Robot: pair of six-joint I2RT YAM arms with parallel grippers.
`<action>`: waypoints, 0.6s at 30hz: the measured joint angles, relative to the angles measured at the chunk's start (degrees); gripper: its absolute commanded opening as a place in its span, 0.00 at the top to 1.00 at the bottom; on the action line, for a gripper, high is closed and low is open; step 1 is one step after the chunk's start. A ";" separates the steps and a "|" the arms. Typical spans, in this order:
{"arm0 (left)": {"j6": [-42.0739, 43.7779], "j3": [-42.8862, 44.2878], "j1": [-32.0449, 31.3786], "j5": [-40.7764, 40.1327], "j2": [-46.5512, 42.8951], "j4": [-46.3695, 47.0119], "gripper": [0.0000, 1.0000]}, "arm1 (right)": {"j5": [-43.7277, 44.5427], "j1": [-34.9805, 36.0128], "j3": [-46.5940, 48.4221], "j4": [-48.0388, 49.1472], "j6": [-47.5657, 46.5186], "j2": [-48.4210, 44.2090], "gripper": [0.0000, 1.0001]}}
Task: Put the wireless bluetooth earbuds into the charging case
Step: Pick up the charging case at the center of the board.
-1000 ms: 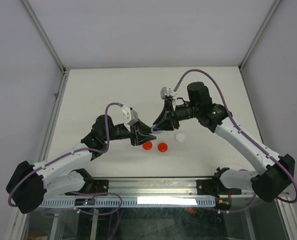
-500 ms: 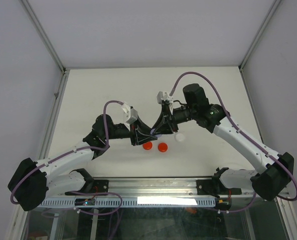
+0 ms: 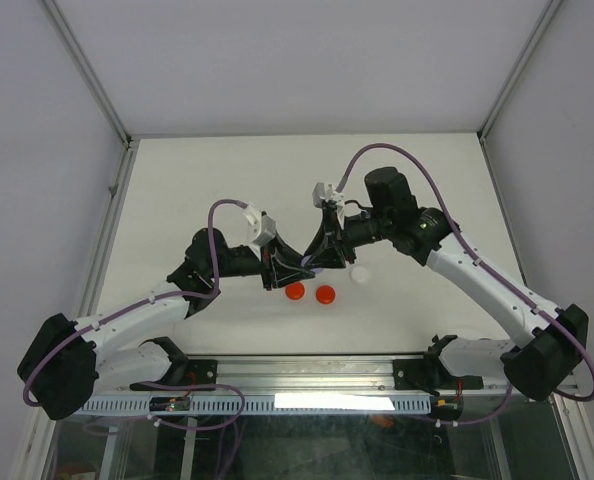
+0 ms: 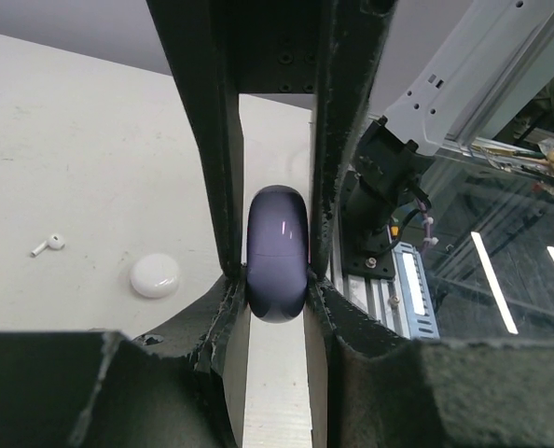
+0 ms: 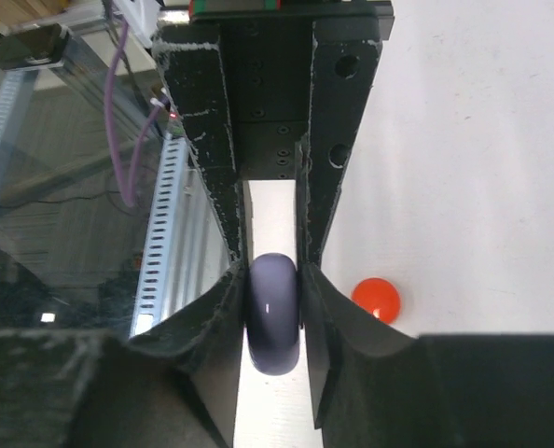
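Note:
A dark lilac charging case (image 3: 314, 266) hangs above the table between both arms, closed as far as I can see. My left gripper (image 3: 305, 266) is shut on it from the left, and the case (image 4: 277, 247) sits pinched between its fingers in the left wrist view. My right gripper (image 3: 320, 258) is opening around the same case (image 5: 273, 322) from the right. One white earbud (image 4: 48, 245) lies on the table in the left wrist view. No other earbuds show.
Two red discs (image 3: 295, 291) (image 3: 325, 294) and a white disc (image 3: 359, 274) lie on the table just below the grippers. The white disc (image 4: 155, 276) is near the earbud. A red disc (image 5: 376, 299) shows beside the right fingers. The metal rail (image 3: 307, 375) runs along the near edge.
My left gripper's jaws have closed onto the case. The right gripper shifted slightly left with the case held.

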 measured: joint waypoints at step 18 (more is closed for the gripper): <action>-0.92 -10.10 0.00 -8.76 -6.60 13.22 1.00 | 4.98 -0.87 -8.52 16.31 8.22 -10.05 0.38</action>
